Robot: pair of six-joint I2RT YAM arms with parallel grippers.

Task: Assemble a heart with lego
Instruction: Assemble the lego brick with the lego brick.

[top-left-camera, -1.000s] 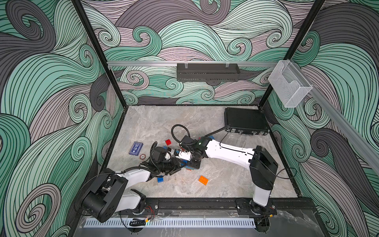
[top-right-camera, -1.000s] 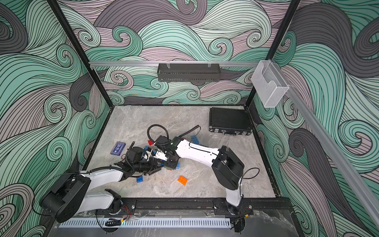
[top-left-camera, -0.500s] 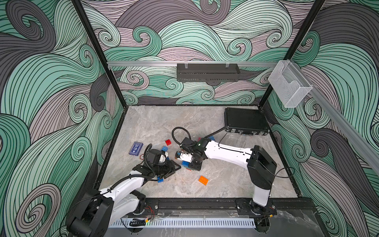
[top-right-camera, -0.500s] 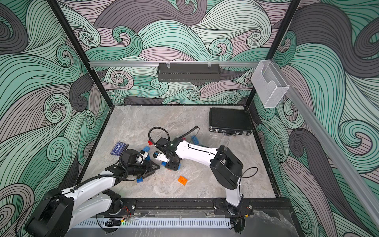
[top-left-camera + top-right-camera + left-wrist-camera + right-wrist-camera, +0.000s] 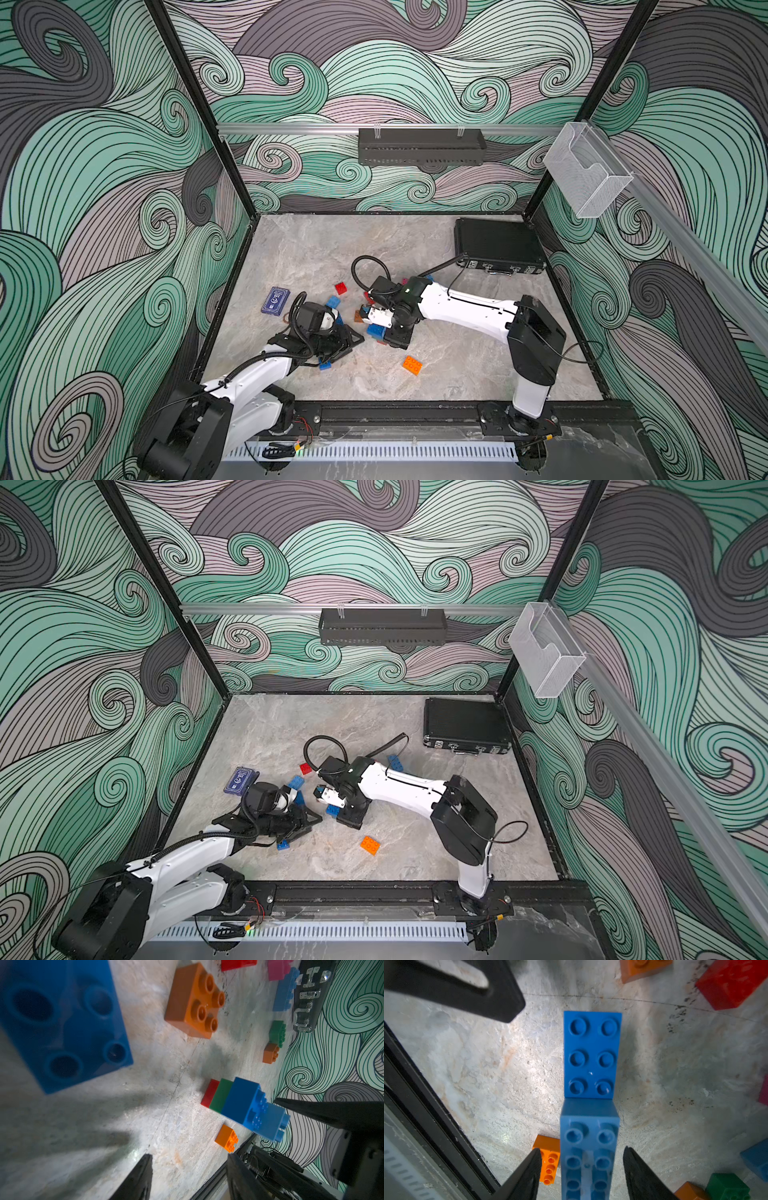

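We have the right gripper [image 5: 581, 1148] straight over the stack [image 5: 591, 1053]. Its fingers are apart, one on either side of the light blue top brick [image 5: 589, 1118] with a gap on each side, so nothing is clamped. In the left wrist view we read the stack [image 5: 239, 1101] as upright on the table [image 5: 311, 249]: red at the bottom, then green, then dark blue, with the light blue one offset and overhanging one end. It sits about mid-table, a bit toward the front edge. In both top views only its blue top shows, tight against the right arm's wrist. The left gripper [image 5: 189, 1155] fingers are apart too, and we see only bare table between them. It hangs low near the stack, on the side toward the left edge. A dark blue brick [image 5: 325, 365] lies just beside it toward the front edge. Of the loose ones, the orange brick [image 5: 412, 365] is near the front edge, and the red brick [image 5: 341, 287] and a light blue brick [image 5: 332, 301] lie back of the grippers. The card box [image 5: 275, 300] is toward the left edge and the black case [image 5: 498, 249] is in the back right corner.
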